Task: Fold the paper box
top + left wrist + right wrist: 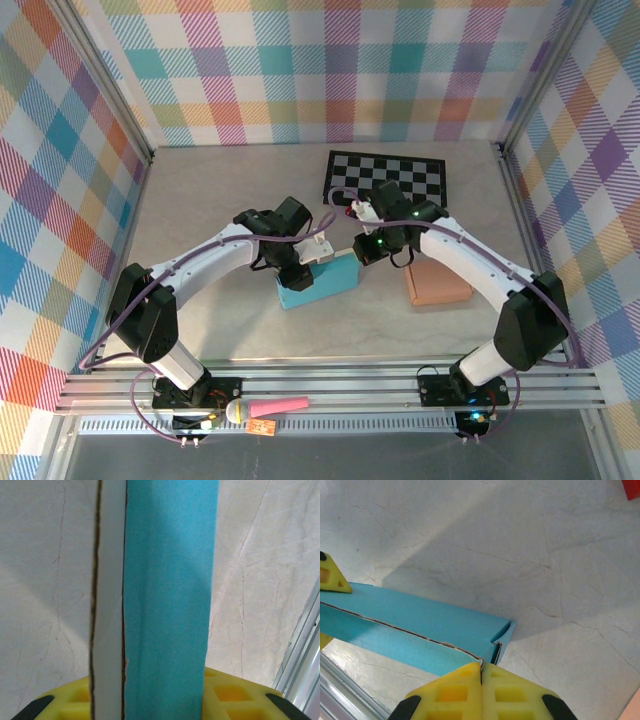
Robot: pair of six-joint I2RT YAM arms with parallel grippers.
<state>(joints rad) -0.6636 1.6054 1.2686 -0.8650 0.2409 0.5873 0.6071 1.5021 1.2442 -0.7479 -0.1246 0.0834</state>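
**Blue paper box on pale bench, held by two claws**

Bench (220, 200): pale, marbled with fine cracks, enclosed by plaid walls (300, 70), with an aluminium rail (330, 385) along the near edge. A checkerboard mat (385, 178) lies at the far side and a tan box (440, 287) right of centre. A pink object (285, 405) on the rail is too small to identify. The paper box (325, 282) sits mid-bench, its left end hidden under the left claw (300, 270). In the right wrist view it is cut off at the frame edge. The left claw's yellow fingers (65, 702) are part open around a box wall (170, 605). The right claw (481, 680) is pinched tight on the box's corner seam (420, 625).
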